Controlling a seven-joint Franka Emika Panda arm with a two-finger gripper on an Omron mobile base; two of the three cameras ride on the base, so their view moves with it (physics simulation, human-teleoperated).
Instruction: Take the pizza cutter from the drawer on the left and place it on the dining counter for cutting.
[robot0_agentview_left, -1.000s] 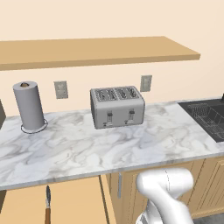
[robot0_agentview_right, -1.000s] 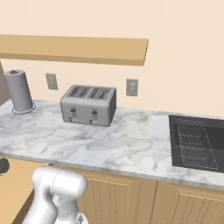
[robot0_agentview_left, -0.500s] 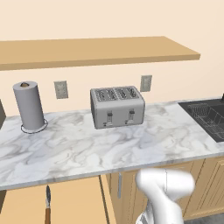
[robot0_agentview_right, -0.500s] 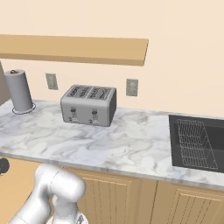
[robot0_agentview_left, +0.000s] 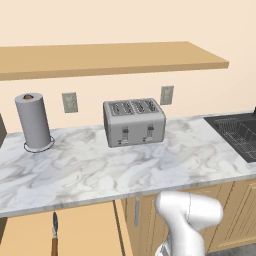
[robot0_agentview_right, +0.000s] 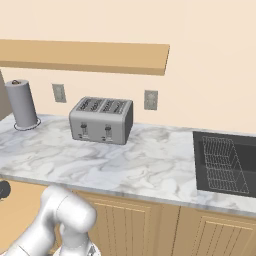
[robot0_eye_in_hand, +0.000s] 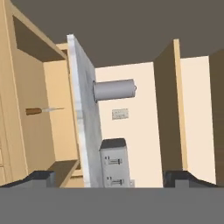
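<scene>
Cutter (robot0_eye_in_hand: 43, 110) lies inside the open drawer (robot0_eye_in_hand: 54, 131), well ahead of the gripper (robot0_eye_in_hand: 111, 177) and toward its left fingertip. Gripper jaws stand wide apart, holding and touching nothing. Directly ahead between the fingertips (robot0_eye_in_hand: 41, 177) lie the marble counter (robot0_eye_in_hand: 83, 131) edge, toaster (robot0_eye_in_hand: 114, 162) and paper towel roll (robot0_eye_in_hand: 114, 90). Wheel end of the cutter points toward the counter.

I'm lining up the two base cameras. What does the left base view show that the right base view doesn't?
Left base view alone: the handle of the pizza cutter lying in the open drawer under the counter edge. Right base view alone: the whole dish rack in the sink, which the left view cuts off. Both share the toaster, the paper towel roll, the marble counter, the shelf and two wall sockets.
</scene>
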